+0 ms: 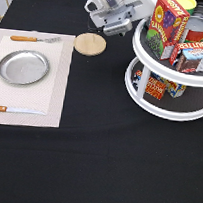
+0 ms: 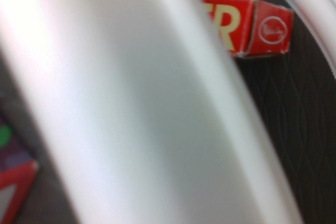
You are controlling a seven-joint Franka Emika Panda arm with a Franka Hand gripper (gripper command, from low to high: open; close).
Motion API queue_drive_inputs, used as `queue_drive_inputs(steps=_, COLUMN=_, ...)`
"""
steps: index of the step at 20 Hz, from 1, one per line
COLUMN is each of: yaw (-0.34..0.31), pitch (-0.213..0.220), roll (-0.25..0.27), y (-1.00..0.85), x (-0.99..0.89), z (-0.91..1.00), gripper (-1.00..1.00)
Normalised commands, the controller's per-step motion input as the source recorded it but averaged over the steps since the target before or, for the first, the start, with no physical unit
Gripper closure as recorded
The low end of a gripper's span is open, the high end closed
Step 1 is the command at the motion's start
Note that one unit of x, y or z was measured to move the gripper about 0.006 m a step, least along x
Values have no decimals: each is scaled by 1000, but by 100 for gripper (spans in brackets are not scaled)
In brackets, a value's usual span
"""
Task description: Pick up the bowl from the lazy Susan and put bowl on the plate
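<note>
A red-and-white box is lying on the upper shelf of the lazy Susan, showing "BUTTER" along its top edge. In the wrist view a red box is showing "ER". Other package print stays unreadable.

On the bench, a placemat lies at the exterior view's left with the plate on it, between a fork above and a knife below. A wooden disc sits just right of the mat. The lazy Susan stands at the right, boxes on both of its 2 tiers. The claw hangs between disc and stand.
</note>
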Motion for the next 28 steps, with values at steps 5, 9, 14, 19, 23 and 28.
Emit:
queue_drive_inputs(steps=5, yaw=46, pitch=37, roll=-19, y=0, x=650, z=249, gripper=-100)
queue_drive_inputs(steps=9, yaw=120, pitch=-8, roll=-1, y=0, x=643, z=136, gripper=-100)
queue_drive_inputs(steps=14, yaw=115, pitch=-48, roll=1, y=-89, x=203, z=66, gripper=-100)
queue_drive_inputs(steps=19, yaw=52, pitch=-63, roll=0, y=-69, x=-434, z=390, gripper=-100)
queue_drive_inputs(steps=23, yaw=85, pitch=-75, roll=0, y=-6, x=-395, z=322, gripper=-100)
queue_drive_inputs(steps=28, yaw=81, pitch=-96, roll=-26, y=141, x=-603, z=142, gripper=-100)
